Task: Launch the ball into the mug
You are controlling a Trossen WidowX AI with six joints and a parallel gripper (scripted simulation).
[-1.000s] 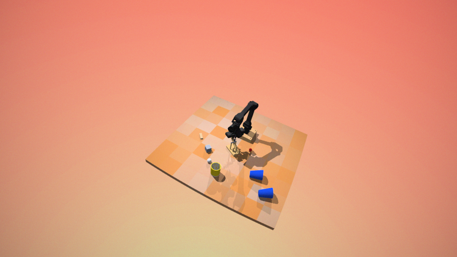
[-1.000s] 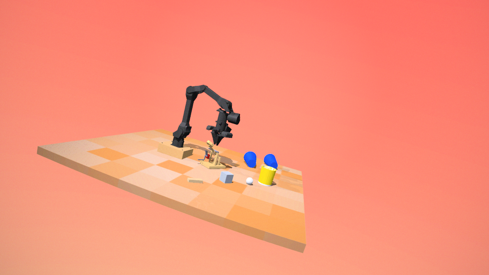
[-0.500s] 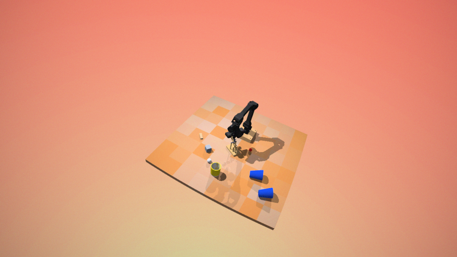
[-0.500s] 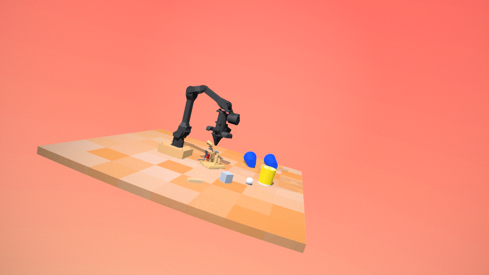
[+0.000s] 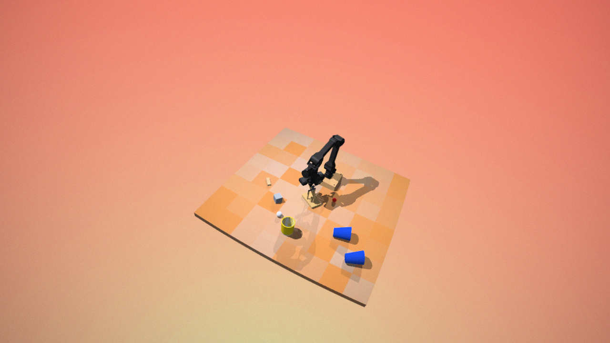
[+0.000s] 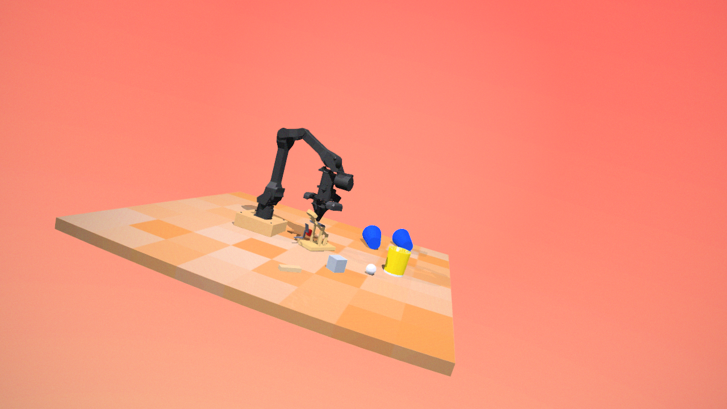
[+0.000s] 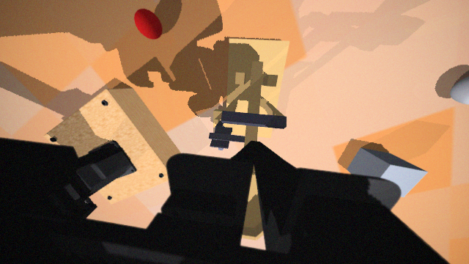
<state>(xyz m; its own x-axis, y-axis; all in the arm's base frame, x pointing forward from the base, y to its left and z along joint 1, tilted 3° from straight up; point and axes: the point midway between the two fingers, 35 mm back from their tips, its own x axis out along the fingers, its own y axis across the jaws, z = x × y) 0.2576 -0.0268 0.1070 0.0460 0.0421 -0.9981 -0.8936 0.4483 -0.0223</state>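
Observation:
The wooden catapult [image 5: 313, 199] [image 6: 316, 241] [image 7: 278, 51] stands on the checkered board in front of the arm's base. Its cup looks empty. My gripper [image 5: 312, 187] [image 6: 318, 217] [image 7: 254, 145] is shut with nothing between the fingers. Its tips point down right over the raised end of the throwing arm; I cannot tell whether they touch it. A red ball [image 5: 334, 199] [image 6: 309, 232] [image 7: 148, 23] lies on the board beside the catapult. A white ball [image 5: 279, 214] [image 6: 370, 268] [image 7: 462, 92] lies close to the upright yellow mug [image 5: 288, 225] [image 6: 396, 261].
A grey cube [image 5: 278, 197] [image 6: 336, 263] [image 7: 388, 170] sits between the catapult and the white ball. A small wooden block [image 5: 268, 181] [image 6: 289, 267] lies apart. Two blue cups [image 5: 342, 232] [image 5: 354, 257] [image 6: 371, 236] [image 6: 402, 238] lie on their sides. The arm's wooden base [image 5: 332, 182] [image 6: 259, 224] [image 7: 121, 147] is behind.

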